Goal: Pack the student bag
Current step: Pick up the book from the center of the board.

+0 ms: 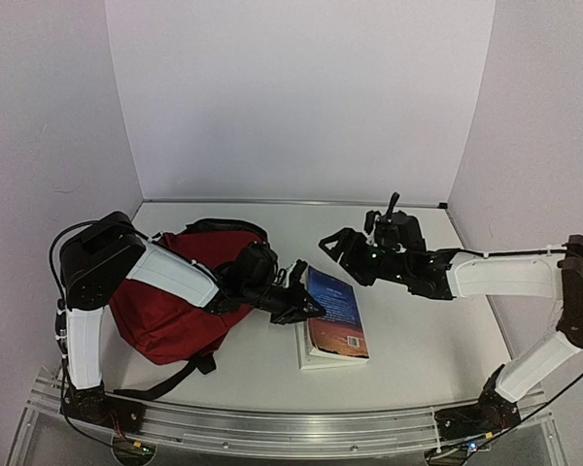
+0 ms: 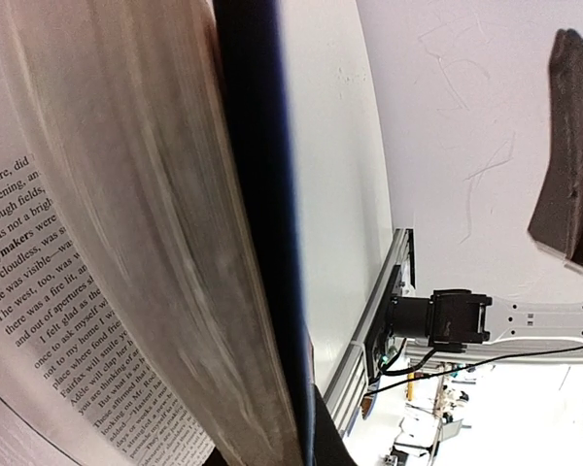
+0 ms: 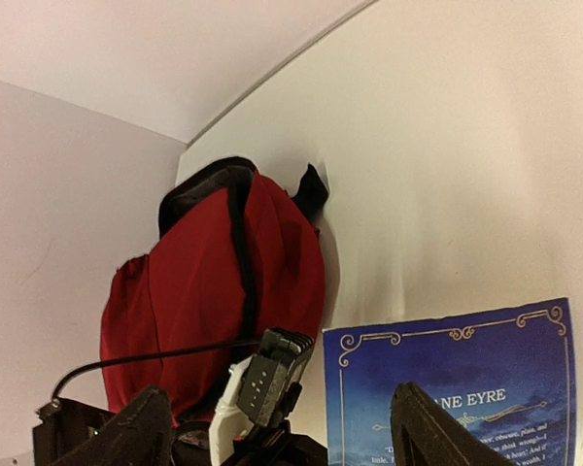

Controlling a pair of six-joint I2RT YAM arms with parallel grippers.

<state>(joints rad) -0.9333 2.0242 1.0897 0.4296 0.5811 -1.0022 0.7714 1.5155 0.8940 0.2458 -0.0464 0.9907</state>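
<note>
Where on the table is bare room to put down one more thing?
Free: the table right of the book, and the far strip along the back wall. Crowded: the left, where the student bag lies and the left gripper meets the book.

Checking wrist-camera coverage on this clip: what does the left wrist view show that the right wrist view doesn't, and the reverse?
Left wrist only: the book edge-on with a printed page open, and the right arm's base. Right wrist only: the student bag, the book's blue cover titled Jane Eyre, and part of the left arm. Both: the book and the white table.
</note>
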